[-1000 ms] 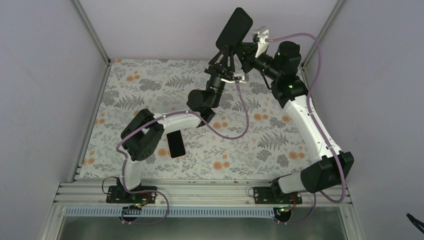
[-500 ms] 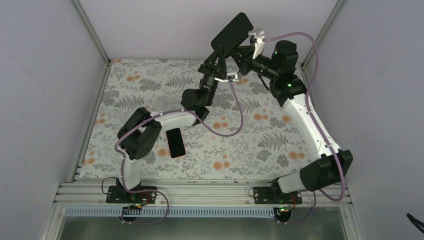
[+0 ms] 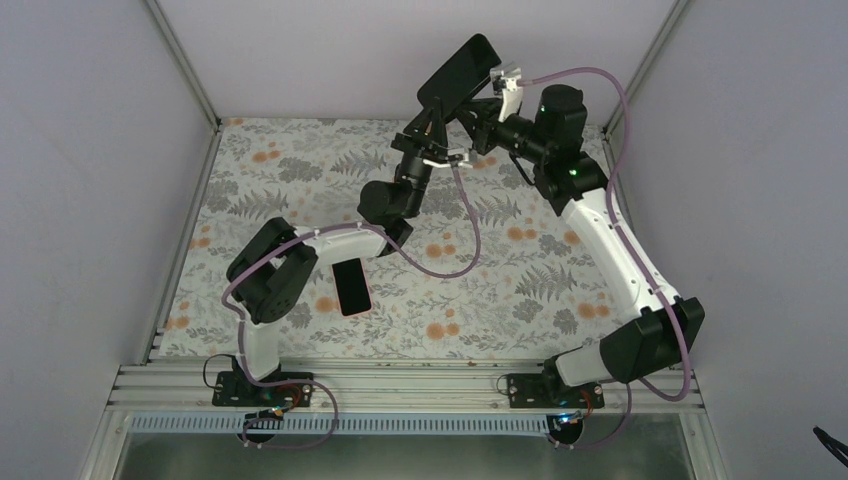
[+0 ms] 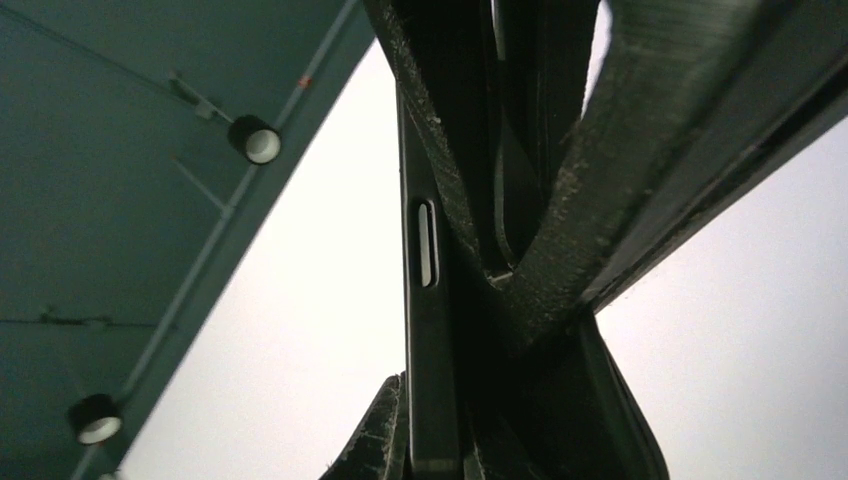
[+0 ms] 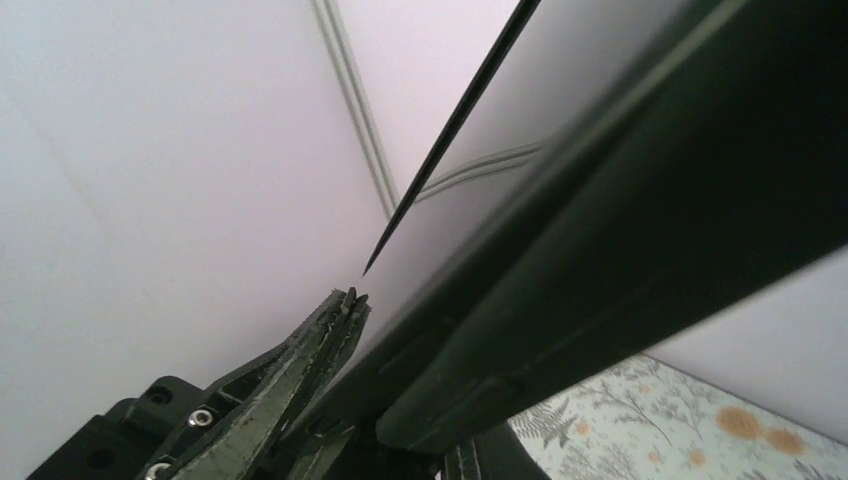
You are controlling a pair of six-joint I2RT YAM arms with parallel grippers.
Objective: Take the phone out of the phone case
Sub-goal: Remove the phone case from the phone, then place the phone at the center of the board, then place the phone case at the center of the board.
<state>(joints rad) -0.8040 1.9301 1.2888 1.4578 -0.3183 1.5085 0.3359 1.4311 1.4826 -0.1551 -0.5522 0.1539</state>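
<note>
Cloth (image 3: 280,170) of ferns and flowers spreads between pale grey walls (image 3: 90,150)

White arm links (image 3: 612,245), black joints (image 3: 655,343), purple cables (image 3: 470,235) (green LEDs (image 3: 572,170) glowing), ribbed dark fingers (image 4: 640,160).

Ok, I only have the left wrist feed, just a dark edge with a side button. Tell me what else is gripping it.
Observer: The right gripper is on it too; with the left gripper it holds the black slab raised in the air.
Operator: Now check below it.
Observer: A second dark flat slab lies on the floral mat beside the left arm. Phone or case, I cannot tell.
</note>
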